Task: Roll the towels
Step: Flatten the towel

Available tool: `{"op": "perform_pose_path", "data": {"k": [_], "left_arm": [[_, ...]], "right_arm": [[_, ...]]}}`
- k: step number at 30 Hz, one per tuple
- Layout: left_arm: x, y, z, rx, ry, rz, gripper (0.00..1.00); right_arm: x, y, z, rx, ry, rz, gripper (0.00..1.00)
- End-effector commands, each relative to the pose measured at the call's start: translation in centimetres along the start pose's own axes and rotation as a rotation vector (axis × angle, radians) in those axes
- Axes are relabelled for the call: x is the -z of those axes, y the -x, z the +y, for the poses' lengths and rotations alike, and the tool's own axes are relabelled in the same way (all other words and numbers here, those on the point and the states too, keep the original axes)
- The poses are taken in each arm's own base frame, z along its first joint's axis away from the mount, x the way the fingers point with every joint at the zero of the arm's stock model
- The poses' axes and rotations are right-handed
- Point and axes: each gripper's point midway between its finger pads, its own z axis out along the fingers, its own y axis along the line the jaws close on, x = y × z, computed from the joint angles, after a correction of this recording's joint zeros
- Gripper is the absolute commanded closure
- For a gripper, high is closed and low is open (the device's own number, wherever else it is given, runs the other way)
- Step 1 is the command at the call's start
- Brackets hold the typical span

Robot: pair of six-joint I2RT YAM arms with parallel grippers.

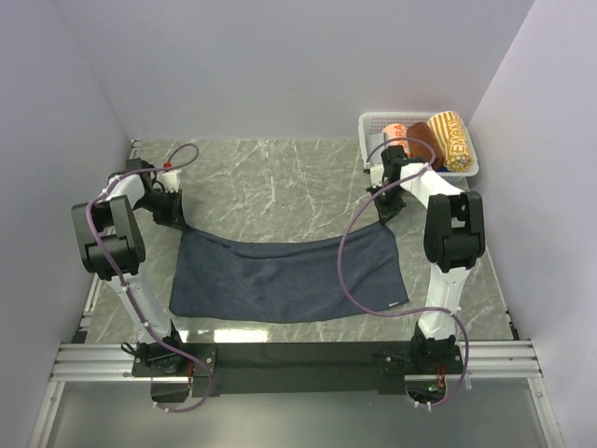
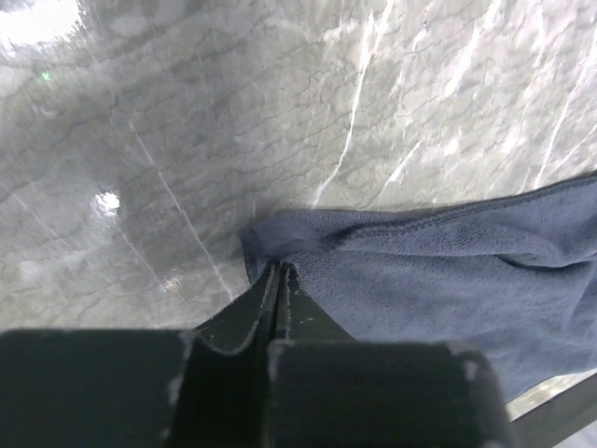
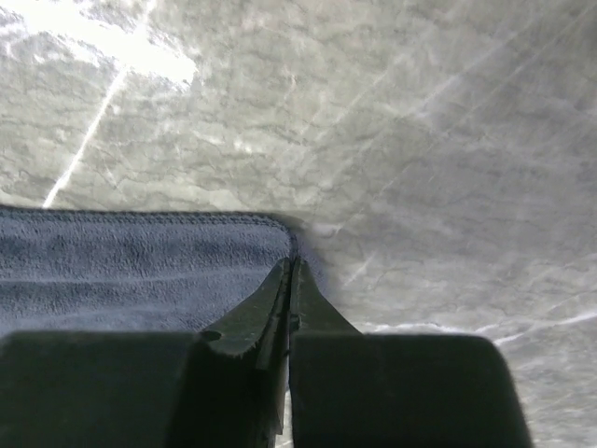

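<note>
A dark navy towel [image 1: 284,278] lies spread on the marble table, its far edge sagging between the two arms. A small white tag [image 1: 395,304] shows at its near right corner. My left gripper [image 1: 181,222] is shut on the towel's far left corner [image 2: 270,245]. My right gripper [image 1: 384,222] is shut on the far right corner [image 3: 280,233]. In both wrist views the jaws are pressed together with navy cloth pinched at the tips. The towel's near edge rests on the table.
A white lattice basket [image 1: 371,121] stands at the back right corner and holds rolled towels, one yellow patterned [image 1: 452,140] and one orange and brown [image 1: 410,140]. Grey walls close in the left, back and right. A black rail runs along the near edge.
</note>
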Motion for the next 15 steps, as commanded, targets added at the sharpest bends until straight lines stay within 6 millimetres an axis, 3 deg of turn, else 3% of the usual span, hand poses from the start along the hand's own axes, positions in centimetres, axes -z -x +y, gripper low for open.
{"op": "perform_pose_path", "data": {"k": [1,5,9,11,12,15], "left_arm": [[2.7,2.5,-0.3,-0.001,-0.003,-0.101,0.99],[4.5,4.0,0.6,0.042,-0.009,-0.186,0.99],[4.4,4.8,0.8,0.069,-0.049,-0.204,0.99],[4.3,5.0,0.4,0.026,-0.072,-0.207,0.82],[4.3,4.9,0.2,0.013,-0.077,-0.204,0.63],[4.1,4.8,0.5,-0.066,-0.057,-0.187,0.49]], "right_arm": [[2.5,-0.5,-1.1,-0.027,-0.022,-0.036,1.0],[5.3,-0.3,-3.2,-0.082,-0.052,-0.126,1.0],[5.3,-0.9,-4.5,-0.118,-0.052,-0.131,1.0],[5.0,-0.9,-4.2,-0.124,-0.03,-0.119,1.0],[4.9,-0.9,-4.0,-0.127,-0.021,-0.119,1.0],[4.6,-0.8,-3.8,-0.136,-0.007,-0.117,1.0]]}}
